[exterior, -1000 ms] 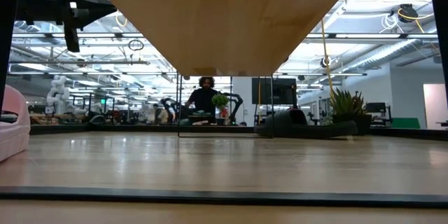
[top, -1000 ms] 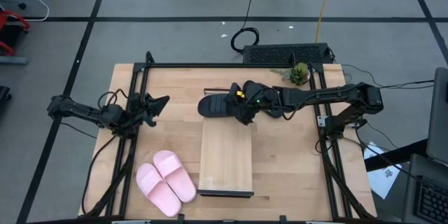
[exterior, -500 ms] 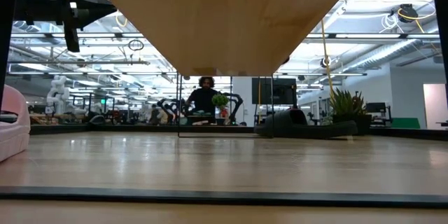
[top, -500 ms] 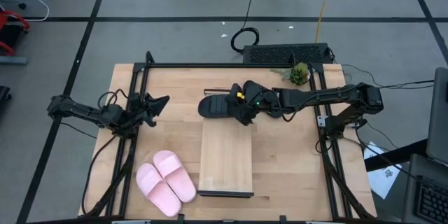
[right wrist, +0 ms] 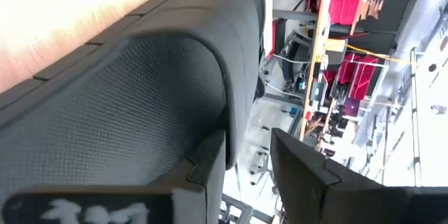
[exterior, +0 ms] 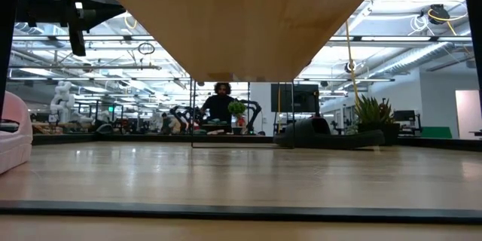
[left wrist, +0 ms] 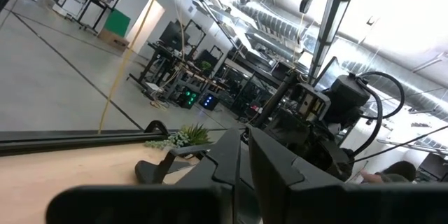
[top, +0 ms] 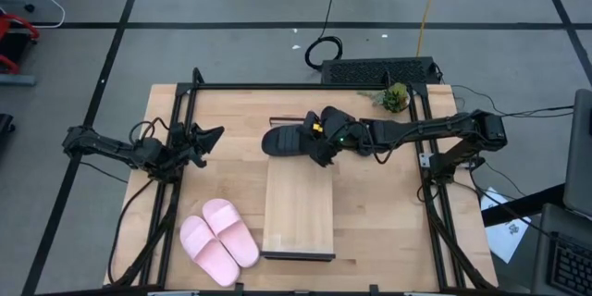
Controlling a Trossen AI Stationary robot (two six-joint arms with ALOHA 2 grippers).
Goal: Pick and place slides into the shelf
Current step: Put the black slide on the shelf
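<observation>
A black slide [top: 282,139] is well above the table at the far end of the shelf [top: 298,205], a pale board on a black frame. My right gripper [top: 319,144] reaches to it from the right and is shut on it. Its textured black surface [right wrist: 126,105] fills about the left half of the right wrist view. A second dark shape [top: 329,115] beside the arm may be the other black slide. The pink pair [top: 219,239] lies sole down on the table left of the shelf's near end. My left gripper [top: 215,135] hangs shut and empty at the table's left. My right gripper has the black slide's curved edge [right wrist: 236,122] between its two fingers [right wrist: 207,159], with one finger against the textured face and the other on the far side of the edge. The fingers come slanting down from the table's right. The slide is up off the table.
A small green plant [top: 395,98] stands at the far right of the table, and a black frame rail [top: 296,87] runs along the far edge. The low view looks under the shelf board [exterior: 241,15]. A person [exterior: 219,105] sits far behind the table.
</observation>
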